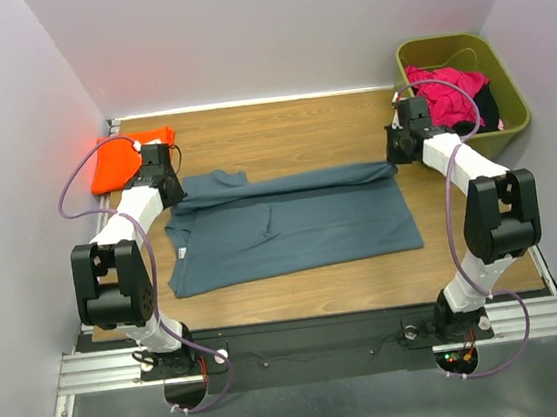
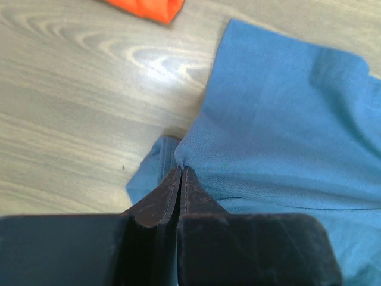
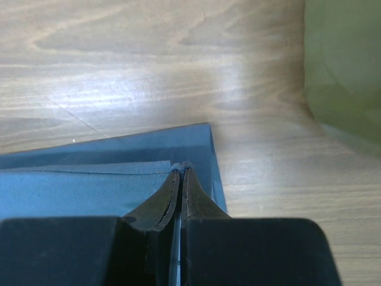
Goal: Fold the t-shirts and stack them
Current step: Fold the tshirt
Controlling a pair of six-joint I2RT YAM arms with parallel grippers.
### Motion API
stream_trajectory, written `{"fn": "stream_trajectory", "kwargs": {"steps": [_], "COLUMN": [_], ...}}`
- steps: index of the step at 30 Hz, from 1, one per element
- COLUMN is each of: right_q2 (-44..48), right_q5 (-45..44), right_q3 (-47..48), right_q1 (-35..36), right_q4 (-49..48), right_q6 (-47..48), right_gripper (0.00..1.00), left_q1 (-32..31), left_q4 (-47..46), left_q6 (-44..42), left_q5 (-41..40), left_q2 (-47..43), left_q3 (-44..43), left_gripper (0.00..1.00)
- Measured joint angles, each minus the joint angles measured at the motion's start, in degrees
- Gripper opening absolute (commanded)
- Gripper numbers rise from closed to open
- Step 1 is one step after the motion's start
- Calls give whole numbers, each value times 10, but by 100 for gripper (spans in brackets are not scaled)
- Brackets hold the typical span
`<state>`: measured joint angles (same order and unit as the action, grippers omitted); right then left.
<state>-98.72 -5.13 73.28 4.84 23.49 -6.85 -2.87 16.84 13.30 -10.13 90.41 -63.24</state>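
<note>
The left jaws are closed together, pinching a bunched fold of the slate blue-grey t-shirt (image 2: 286, 119) at its left end, close beside a short sleeve. The right jaws are likewise closed flat, nipping the cloth at the shirt's far right corner, where two layers of the hem end meet at a straight edge. Both pinch points are raised clear of the wooden worktop (image 1: 290, 132).

Between the two grips, the far long edge of the blue-grey t-shirt (image 1: 291, 229) runs as a narrow band doubled over onto the body. The rest of the shirt lies spread flat across the middle of the worktop, collar end to the left and hem to the right. In the right wrist view the shirt (image 3: 89, 185) shows its upper layer lying over a lower one.

The left arm (image 1: 142, 199) and right arm (image 1: 465, 162) reach in from the near edge, one at each end of the shirt.

The bright orange t-shirt (image 1: 117, 161) lies folded flat in the far left corner of the worktop, just behind the left arm and apart from the blue-grey one; the left wrist view catches only its edge (image 2: 149, 7). At the far right corner stands an olive-green bin (image 1: 506, 82) holding a magenta garment (image 1: 451, 88) and something dark.
</note>
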Motion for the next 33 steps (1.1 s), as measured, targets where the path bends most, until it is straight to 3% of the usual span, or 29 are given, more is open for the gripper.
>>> {"fn": "stream_trajectory", "kwargs": {"steps": [25,28,33], "right_q2": [-18,-20,-19], "right_q5": [-5,-5,-4], "right_q3": [-73,-81,-86], "right_q1": [0,0,0], "right_q4": [-1,0,0], "right_q6": [-69,-69,-69], "right_gripper": [1,4,12], "left_q1": [0,0,0], "left_q4": [-24,-25,-25], "left_q6": [52,52,55], "left_q5": [-22,-27,-28], "left_q2": [12,13,13], "left_q3": [104,104,104], "left_gripper": [0,0,9]}}
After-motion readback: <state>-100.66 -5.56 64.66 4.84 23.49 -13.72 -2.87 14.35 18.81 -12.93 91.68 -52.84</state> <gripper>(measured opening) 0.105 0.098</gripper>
